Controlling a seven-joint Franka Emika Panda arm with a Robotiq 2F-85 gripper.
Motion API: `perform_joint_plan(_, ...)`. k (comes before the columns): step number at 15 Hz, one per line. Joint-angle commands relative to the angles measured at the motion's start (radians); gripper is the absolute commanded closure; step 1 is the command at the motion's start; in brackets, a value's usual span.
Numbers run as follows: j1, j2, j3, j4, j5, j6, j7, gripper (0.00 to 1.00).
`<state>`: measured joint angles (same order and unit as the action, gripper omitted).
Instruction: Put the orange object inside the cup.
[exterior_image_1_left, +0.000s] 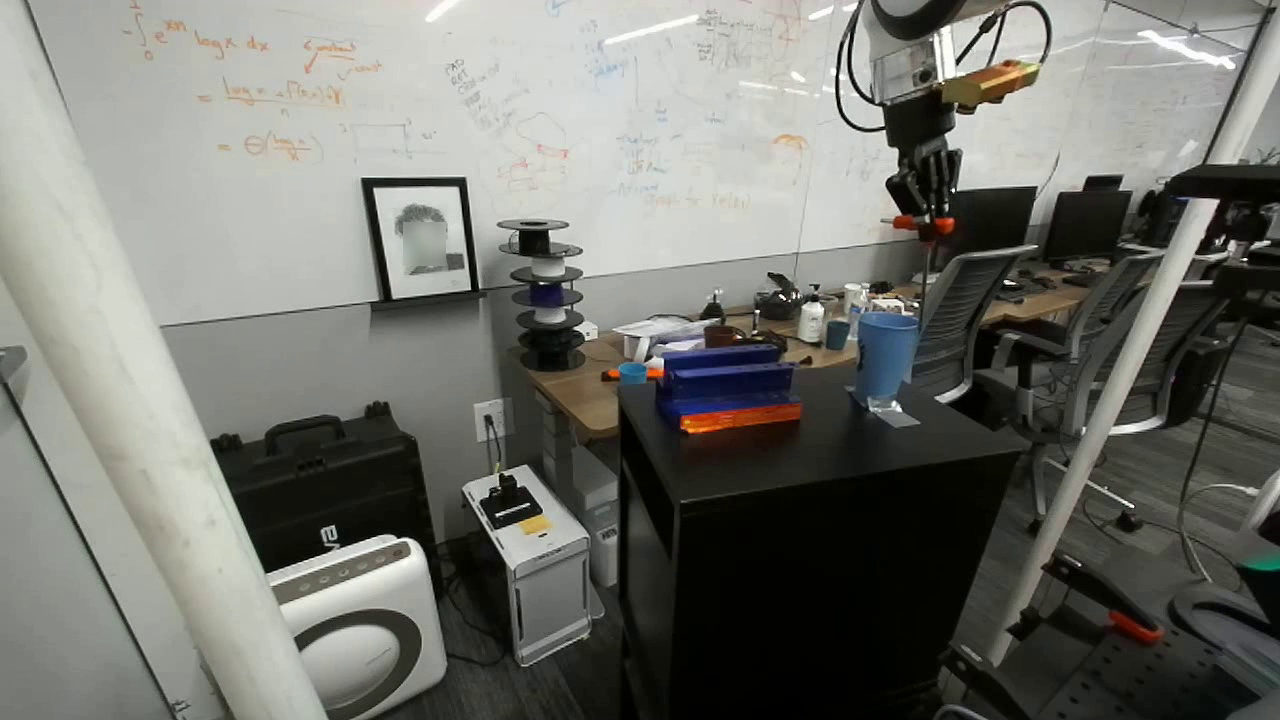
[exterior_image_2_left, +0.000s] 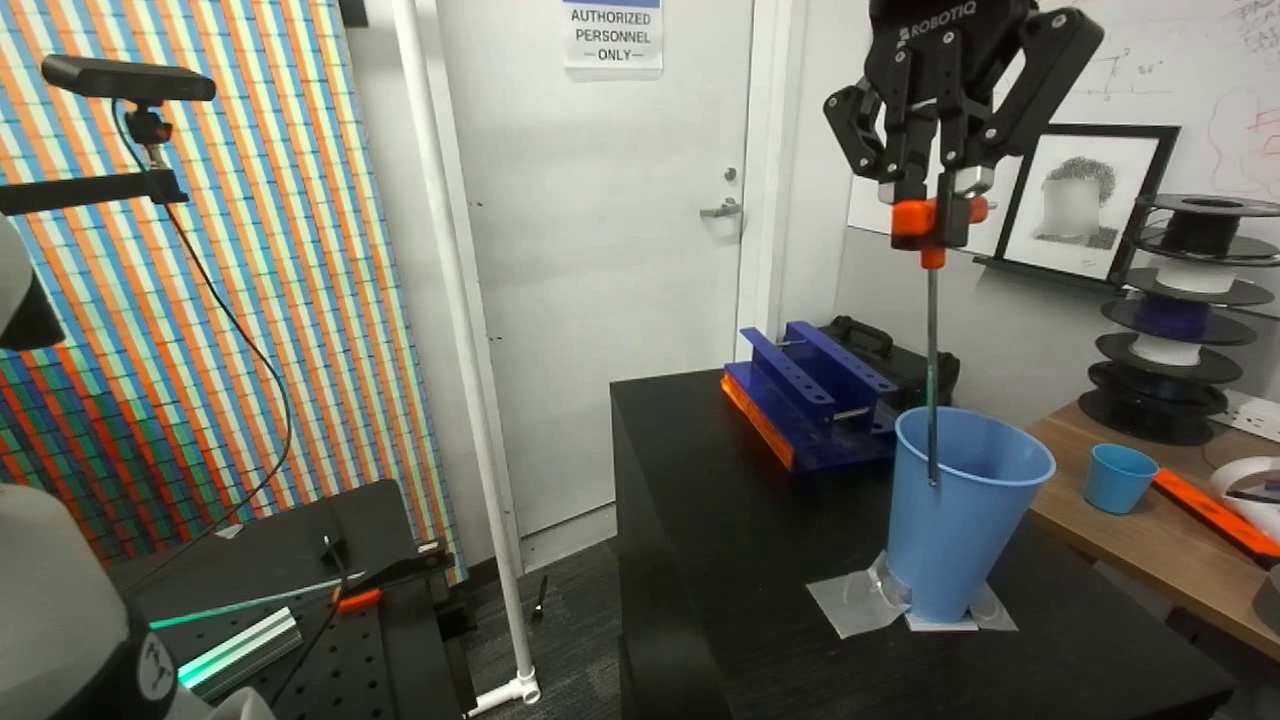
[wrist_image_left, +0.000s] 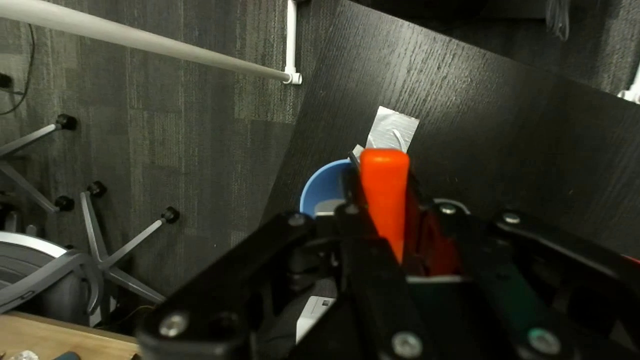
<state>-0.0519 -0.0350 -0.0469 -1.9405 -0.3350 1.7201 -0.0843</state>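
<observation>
The closed black gripper (exterior_image_2_left: 932, 222) pinches the orange, metal-shafted T-handle (exterior_image_2_left: 932, 258) outside the tall light-blue plastic cup (exterior_image_2_left: 948, 545), near the black wood-grain tabletop (exterior_image_2_left: 750, 520) edge; probably light, stiff, best held by the crossbar (exterior_image_2_left: 912, 218).

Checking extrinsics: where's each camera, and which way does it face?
An exterior view, higher than the cabinet, faces the whiteboard; arm and end effector, upper right.
An exterior view, close to the cup, faces the door; end effector, top right, perhaps arm links, lower left.
Wrist view, on the arm, looks down at cup and floor; end effector across the lower half.
Both exterior views share cup, cabinet, end effector.
</observation>
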Motion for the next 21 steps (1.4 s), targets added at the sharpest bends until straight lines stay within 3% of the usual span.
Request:
perform_joint_plan(1, 0.006, 0.010, 0.006, 0.046, -0.023, -0.007, 0.018, 0.90)
perform_joint_plan(10, 0.005, -0.034, 0.008, 0.072, -0.059, -0.018, 0.027, 0.90)
perform_joint_plan(21, 0.006, 0.096, 0.005, 0.078, 0.007, 0.024, -0.008, 0.90)
